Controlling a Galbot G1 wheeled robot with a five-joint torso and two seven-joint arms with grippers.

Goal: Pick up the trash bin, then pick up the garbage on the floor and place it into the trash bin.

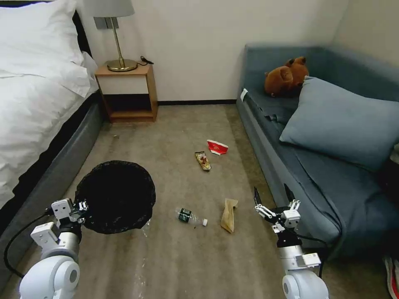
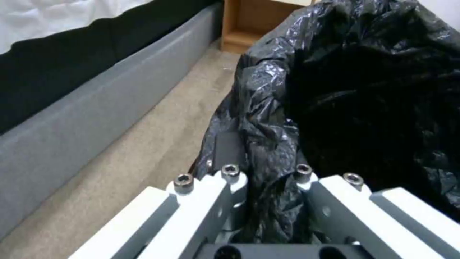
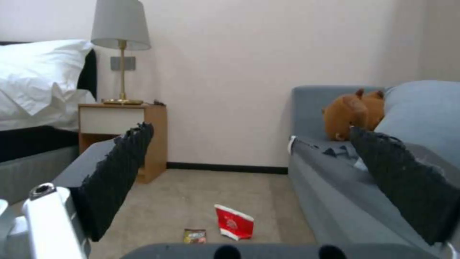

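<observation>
Bin (image 1: 115, 196) hung off the carpet near the bed (image 1: 29, 99), its bag-covered rim pinched by the left gripper (image 2: 266, 180). Right gripper (image 1: 272, 198) hovered with fingers spread wide beside the sofa (image 1: 332, 182). Bottle (image 1: 190, 217), paper bag (image 1: 229, 214), wrapper (image 1: 202, 160) and cup (image 1: 217, 146) lay between them.

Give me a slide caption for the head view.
Left gripper clamps the trash bin rim; right gripper hangs open near four litter pieces on the carpet.

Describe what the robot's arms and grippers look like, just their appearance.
Both arms are glossy white rounded tubes with black cables looped beside the wrists. The left gripper has white and grey finger links with dark hex screws. The right gripper has white linkages and long black fingers with ridged pads.
</observation>
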